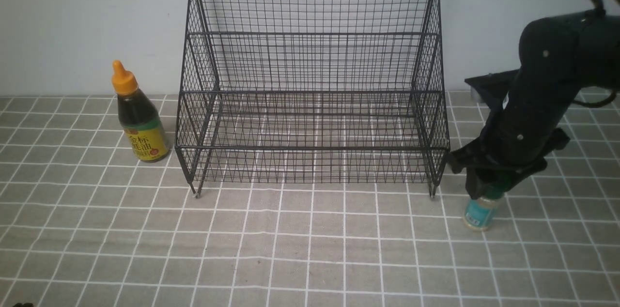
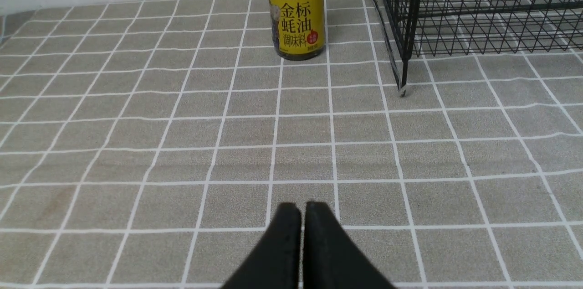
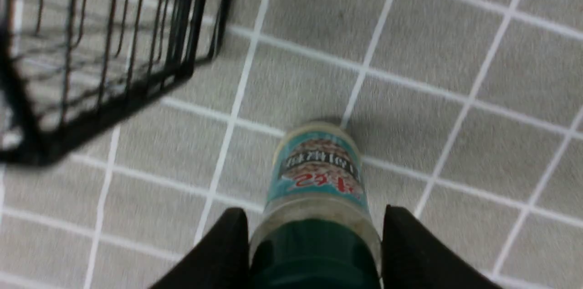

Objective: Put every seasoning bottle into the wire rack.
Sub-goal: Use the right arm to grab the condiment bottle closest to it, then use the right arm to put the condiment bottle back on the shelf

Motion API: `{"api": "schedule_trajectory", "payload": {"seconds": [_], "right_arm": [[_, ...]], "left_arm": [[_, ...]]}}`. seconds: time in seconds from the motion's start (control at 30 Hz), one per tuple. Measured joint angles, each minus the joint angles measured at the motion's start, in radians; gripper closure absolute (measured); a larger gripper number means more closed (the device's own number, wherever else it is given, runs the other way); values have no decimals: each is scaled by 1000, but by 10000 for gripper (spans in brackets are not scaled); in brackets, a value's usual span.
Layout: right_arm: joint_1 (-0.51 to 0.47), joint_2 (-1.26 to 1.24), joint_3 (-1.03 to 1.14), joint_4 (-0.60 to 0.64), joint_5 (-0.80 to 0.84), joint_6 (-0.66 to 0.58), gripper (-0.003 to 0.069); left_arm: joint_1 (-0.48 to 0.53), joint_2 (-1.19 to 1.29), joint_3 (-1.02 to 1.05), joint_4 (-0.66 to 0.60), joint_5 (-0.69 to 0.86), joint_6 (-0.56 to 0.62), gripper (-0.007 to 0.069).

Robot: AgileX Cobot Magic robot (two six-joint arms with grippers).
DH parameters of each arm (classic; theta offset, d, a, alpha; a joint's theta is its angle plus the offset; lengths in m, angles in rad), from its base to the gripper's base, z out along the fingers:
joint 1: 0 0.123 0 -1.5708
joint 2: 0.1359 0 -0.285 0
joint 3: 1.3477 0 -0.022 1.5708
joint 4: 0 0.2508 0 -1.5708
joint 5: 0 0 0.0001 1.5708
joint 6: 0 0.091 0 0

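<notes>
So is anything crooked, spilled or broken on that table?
Nothing looks spilled or broken. The small clear shaker with a teal label sits at the right end effector, its dark green cap between the fingers. The dark sauce bottle with an orange nozzle cap stands beside the black wire-mesh rack, nothing odd there.

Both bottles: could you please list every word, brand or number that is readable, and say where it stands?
Sauce bottle, yellow label: "金标蚝油", "调味料".
Same bottle, red patch above: ends in "家鲜"; first character unclear.
Same bottle, red seal: too small.
Shaker, teal label: black band and red writing, too blurred to read.
</notes>
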Motion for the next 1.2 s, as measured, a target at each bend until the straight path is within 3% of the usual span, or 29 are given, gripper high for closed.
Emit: {"api": "schedule_trajectory", "payload": {"seconds": [0.3, 0.6, 0.77, 1.2], "right_arm": [[35, -225, -109, -7, 68, 0, 309], [262, -165, -395, -18, 90, 0, 309], [269, -7, -506, -27, 89, 0, 309], [269, 167, -516, -2, 89, 0, 309]], "left_arm": [[0, 0, 0, 0, 0, 0, 631], [0, 0, 0, 0, 0, 0, 631], [0, 0, 0, 0, 0, 0, 631], [0, 0, 0, 0, 0, 0, 631]]}}
